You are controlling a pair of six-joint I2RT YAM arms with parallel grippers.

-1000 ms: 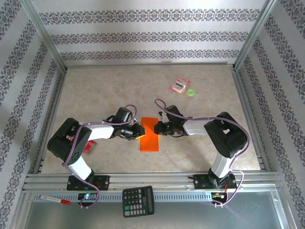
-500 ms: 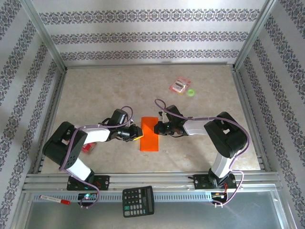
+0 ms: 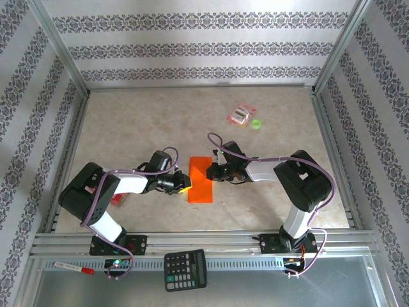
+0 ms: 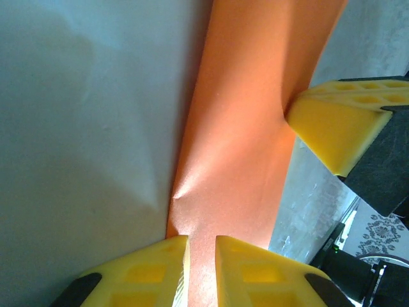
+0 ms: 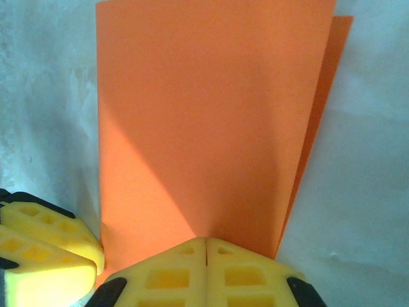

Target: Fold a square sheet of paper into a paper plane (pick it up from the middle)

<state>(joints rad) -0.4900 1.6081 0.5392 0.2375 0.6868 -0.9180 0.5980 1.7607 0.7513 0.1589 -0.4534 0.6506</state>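
Square sheet of paper (image 4: 243, 128) cropped at frame top

- The square sheet of paper (image 5: 211, 128) is seen as thin, matt orange paper, smooth apart from one small dent.
- The fingers (image 4: 332, 125) are made of yellow plastic, matt, with moulded hollows.
- The table (image 3: 140, 128) is surfaced in a pale, mottled, stone-like finish.
- The frame (image 3: 211, 240) is made of ribbed, silvery metal.

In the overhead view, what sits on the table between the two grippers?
The folded orange sheet of paper lies between them in the top view. The left gripper meets its left edge and the right gripper its right edge. The table is otherwise bare there.
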